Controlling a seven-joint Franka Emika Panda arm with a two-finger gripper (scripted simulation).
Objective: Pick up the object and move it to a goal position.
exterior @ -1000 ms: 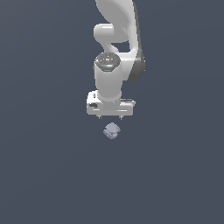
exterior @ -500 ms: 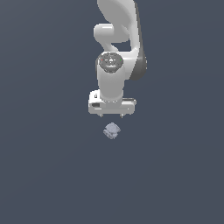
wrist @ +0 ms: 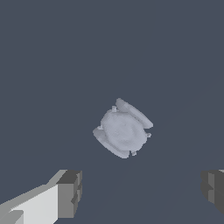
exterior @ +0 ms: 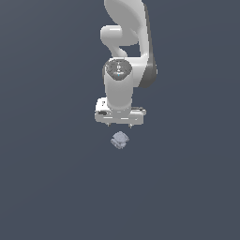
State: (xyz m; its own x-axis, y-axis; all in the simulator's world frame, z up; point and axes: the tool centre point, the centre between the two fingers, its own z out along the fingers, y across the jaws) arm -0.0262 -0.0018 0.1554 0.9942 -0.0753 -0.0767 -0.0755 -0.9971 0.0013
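Pale grey-blue and lumpy, the object (exterior: pixel 120 139) is being shown lying on a flat, dark slate-blue surface (exterior: pixel 51 178), turned at an angle so that its facets are catching a little light. It is being seen in the exterior view just below the white gripper bar (exterior: pixel 120 115), apart from it, with a clear strip of the dark surface between the two. The gripper (exterior: pixel 119 125) is being held above the object by the white arm (exterior: pixel 126 56), pointing down, and nothing is being grasped by it. In the wrist view the object (wrist: pixel 123 128) is being shown near the middle of the picture, while the two grey fingertips (wrist: pixel 70 194) are being seen spread wide, one at each side, with the object lying off the line between them and touched by neither. The gap between the fingertips is being kept far wider than the object itself. Only short stubs of the fingers are being made out under the bar in the exterior view.
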